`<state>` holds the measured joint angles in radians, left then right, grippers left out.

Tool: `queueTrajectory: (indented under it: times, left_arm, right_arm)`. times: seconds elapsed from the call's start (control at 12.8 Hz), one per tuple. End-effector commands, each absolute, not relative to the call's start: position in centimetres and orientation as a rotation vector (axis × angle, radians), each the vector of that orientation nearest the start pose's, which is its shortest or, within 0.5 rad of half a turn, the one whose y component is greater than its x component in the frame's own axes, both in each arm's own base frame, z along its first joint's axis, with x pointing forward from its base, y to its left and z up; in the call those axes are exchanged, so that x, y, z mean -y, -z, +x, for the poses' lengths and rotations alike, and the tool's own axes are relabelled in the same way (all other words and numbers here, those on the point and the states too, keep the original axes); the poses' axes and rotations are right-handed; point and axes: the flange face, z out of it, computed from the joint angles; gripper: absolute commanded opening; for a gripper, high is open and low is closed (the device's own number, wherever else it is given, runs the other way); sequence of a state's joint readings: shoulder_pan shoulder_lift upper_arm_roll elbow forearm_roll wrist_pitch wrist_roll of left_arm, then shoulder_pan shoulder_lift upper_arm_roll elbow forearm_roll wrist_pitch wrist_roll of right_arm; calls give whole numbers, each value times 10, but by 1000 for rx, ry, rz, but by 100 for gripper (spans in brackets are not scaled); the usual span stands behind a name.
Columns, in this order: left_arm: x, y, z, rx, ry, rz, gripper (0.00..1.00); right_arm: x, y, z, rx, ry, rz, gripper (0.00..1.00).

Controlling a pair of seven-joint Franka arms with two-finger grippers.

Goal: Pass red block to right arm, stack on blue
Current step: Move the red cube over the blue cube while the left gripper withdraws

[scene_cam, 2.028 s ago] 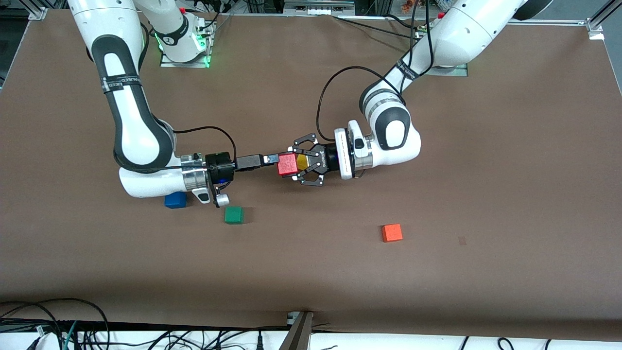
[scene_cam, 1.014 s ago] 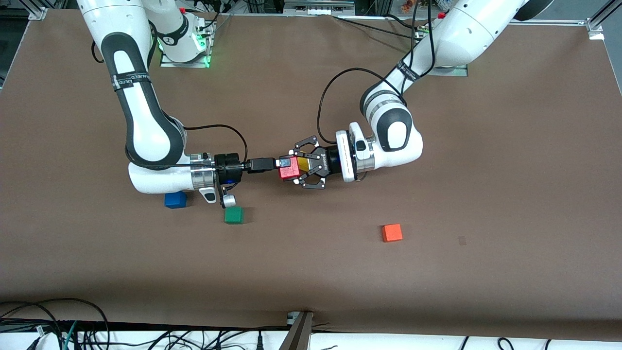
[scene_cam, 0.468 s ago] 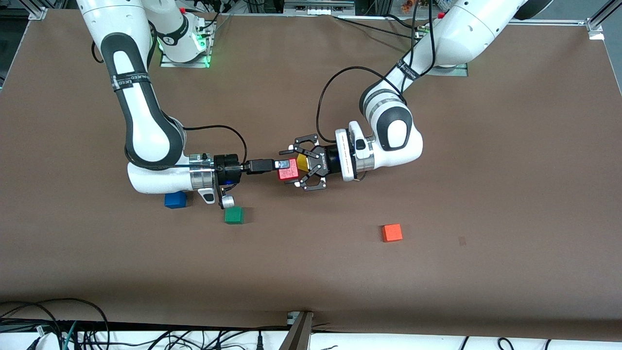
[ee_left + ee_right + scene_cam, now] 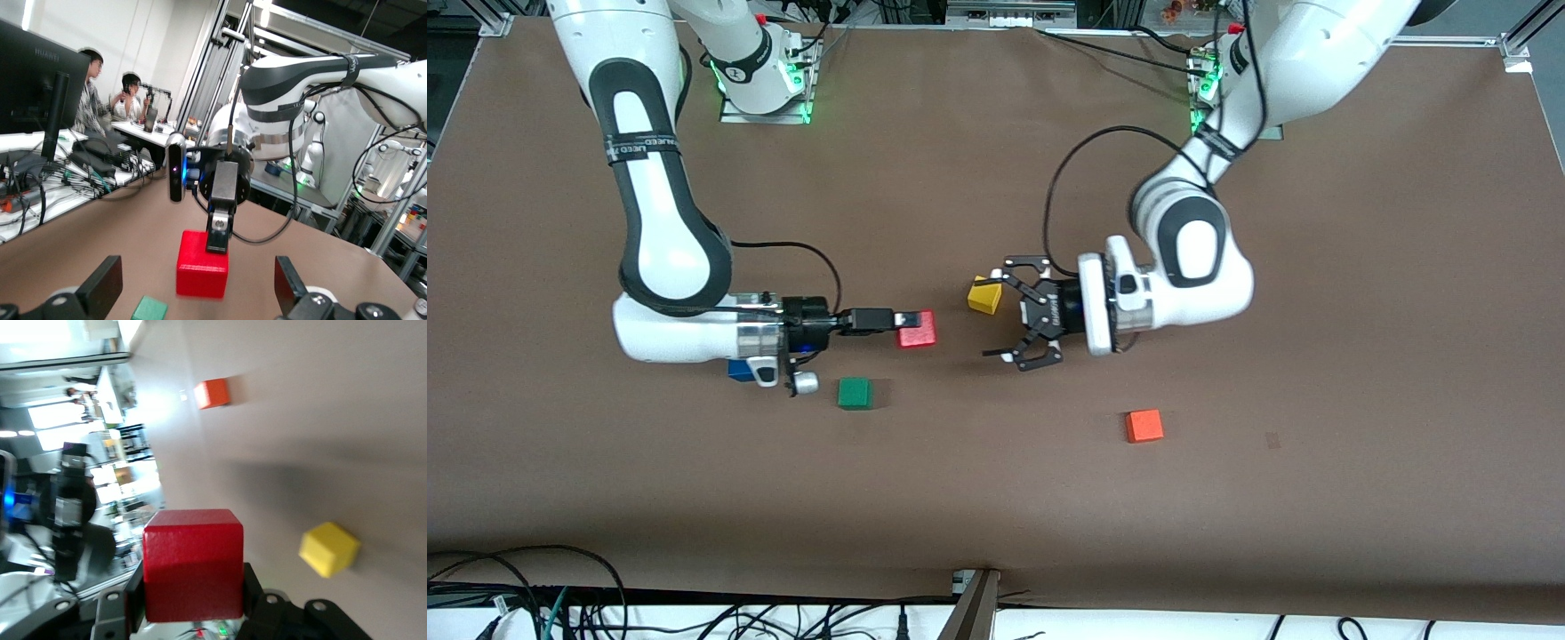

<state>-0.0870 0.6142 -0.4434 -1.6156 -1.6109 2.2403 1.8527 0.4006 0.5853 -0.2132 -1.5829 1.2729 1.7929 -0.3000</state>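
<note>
The red block [image 4: 919,328] hangs over the brown table, with the slim fingers of my right gripper [image 4: 910,321] shut on it. The right wrist view shows the red block [image 4: 193,560] filling the span between the pads of the right gripper [image 4: 193,597]. My left gripper [image 4: 1003,310] hovers apart from the block with its claw wide open and nothing in it. From the left wrist view, the left gripper [image 4: 195,292] faces the red block [image 4: 202,265]. The blue cube [image 4: 736,372] lies on the table, mostly hidden under the right arm's wrist.
A yellow cube [image 4: 984,296] lies next to the left claw. A green cube [image 4: 855,393] sits lower than the red block. An orange-red cube [image 4: 1144,426] lies toward the left arm's end. Cables run along the table's [image 4: 996,498] front edge.
The left claw opened off the red block and drew back toward its own end. The right arm pulled the block back toward its end. The yellow cube has come into plain view.
</note>
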Motion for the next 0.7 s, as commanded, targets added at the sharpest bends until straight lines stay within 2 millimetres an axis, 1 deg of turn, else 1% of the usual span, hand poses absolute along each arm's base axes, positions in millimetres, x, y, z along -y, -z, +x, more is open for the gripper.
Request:
queueTrajectory:
  times: [0.0,0.08,0.16,0.31,0.39,0.47,0.55,0.62]
  left_arm:
    - [308,-345,639,951,-807,1582,100]
    - [297,-349,645,971,-768,1601,100]
    - [289,-350,648,977,-718,1632,100]
    - [271,-347,652,1025,-638,1703,100]
    - [259,-345,655,1073,-602,1742,100]
    - [252,-343,655,1119,-564,1771,100]
    - [242,-342,657,1124,-522,1797,100]
    - [237,-348,656,1126,-463,1816,100]
  right_arm:
    - [-193,-330,653,56,-250,-2260,0]
    - [-178,-333,657,116,-244,-2367,0]
    - [-159,-337,662,180,-237,-2496,0]
    - [-130,-334,664,320,-247,-2717,0]
    - [-117,-340,666,372,-235,-2808,0]
    - [-107,-341,668,431,-233,-2897,0]
    - [-100,-343,668,472,-228,-2958,0]
    - [-89,-342,670,477,-227,-3010,0]
